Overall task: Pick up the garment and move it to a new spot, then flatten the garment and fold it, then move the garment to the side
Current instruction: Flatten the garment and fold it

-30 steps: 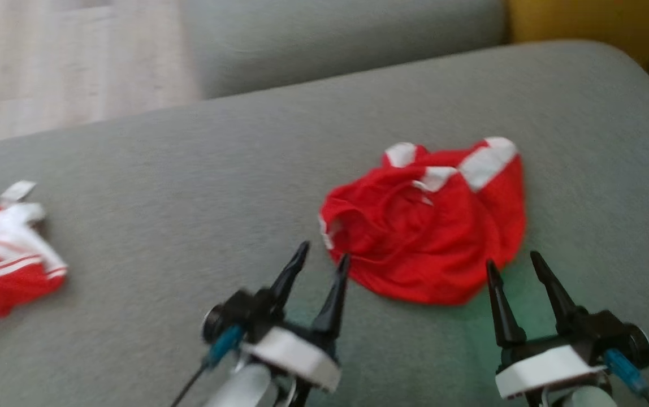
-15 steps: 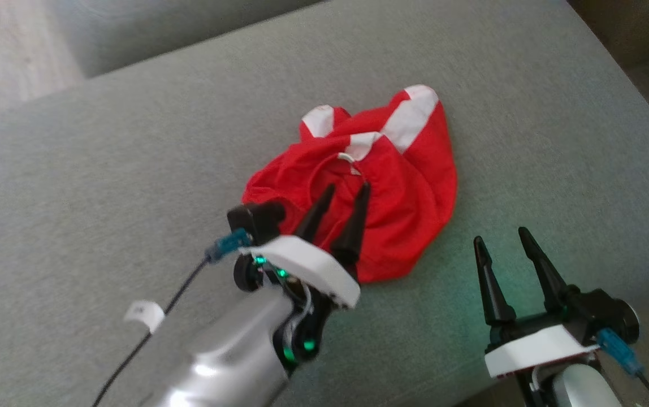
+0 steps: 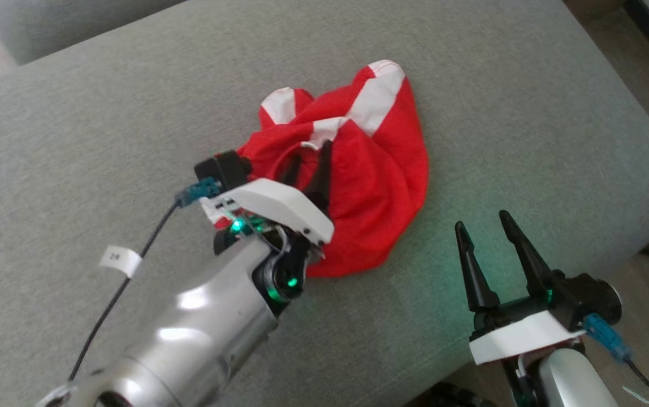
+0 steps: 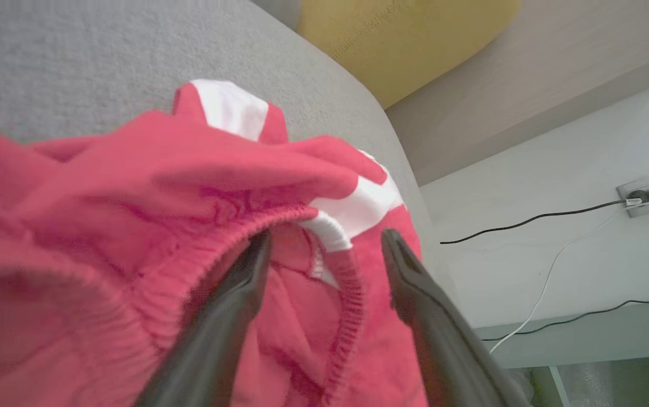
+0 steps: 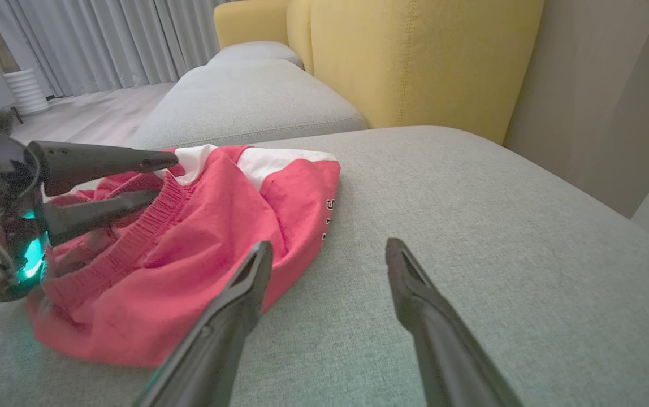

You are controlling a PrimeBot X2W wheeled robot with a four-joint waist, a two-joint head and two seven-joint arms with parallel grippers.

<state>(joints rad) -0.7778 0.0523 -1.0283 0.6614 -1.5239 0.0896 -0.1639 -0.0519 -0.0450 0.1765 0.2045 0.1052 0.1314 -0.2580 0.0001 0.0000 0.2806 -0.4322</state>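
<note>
The left gripper now reaches onto the red garment. Its jaws stand wide, holding nothing, and the ribbed edge lies between them (a pinch looks next). The right gripper gapes empty, the garment beside its tips.

Soft, even daylight; shadows faint. A green glow tints the cushion between the left pincer and right pincer. Glare streaks the silver forearm behind the left pincer. Red cloth beside its fingers looks smeared, perhaps motion blur.
</note>
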